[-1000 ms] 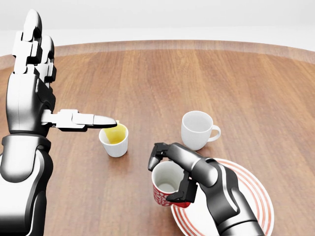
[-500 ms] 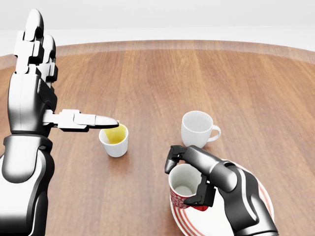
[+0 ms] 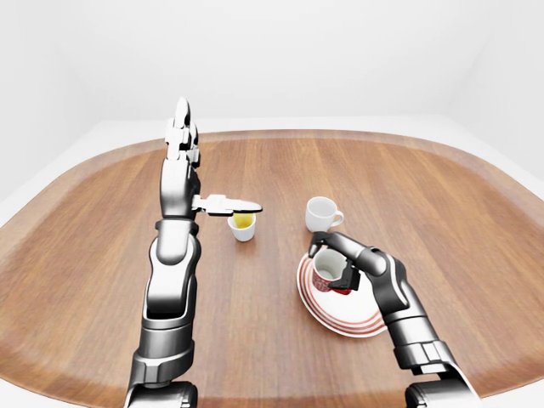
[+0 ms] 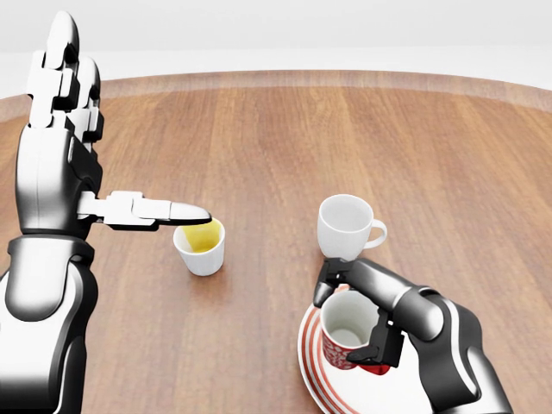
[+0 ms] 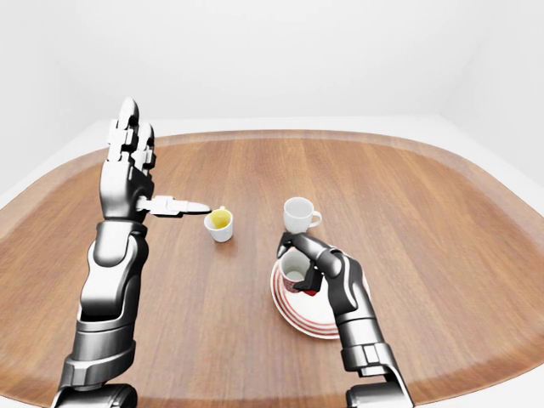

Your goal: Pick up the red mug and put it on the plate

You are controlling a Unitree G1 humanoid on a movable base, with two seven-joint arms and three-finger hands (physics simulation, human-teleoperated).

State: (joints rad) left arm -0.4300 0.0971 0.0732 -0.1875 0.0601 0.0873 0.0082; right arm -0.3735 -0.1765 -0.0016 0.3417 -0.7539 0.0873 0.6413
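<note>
Right hand point(image 4: 354, 315) is closed around the red mug point(image 4: 348, 335): one finger hooks over the rim on the upper left side in the head view, the others clamp the lower right wall. The mug is upright, mouth open, white inside, red patterned wall outside. It sits over the left part of the plate point(image 4: 315, 379), a white plate with red rings; whether its base touches the plate or hangs just above cannot be told.

Left hand point(image 4: 65, 121) is raised at the left of the head view, two fingers pointing straight up, the third finger point(image 4: 159, 210) stuck out sideways to the right. It holds nothing and is spread wide. The sideways fingertip ends just over the rim of a small white cup point(image 4: 201, 247) with yellow inside; contact cannot be told.

A white cup with a handle point(image 4: 348, 227) stands upright on the wooden table point(image 4: 285, 147), just above the plate in the head view, handle pointing right. The small cup is well to the plate's left.
</note>
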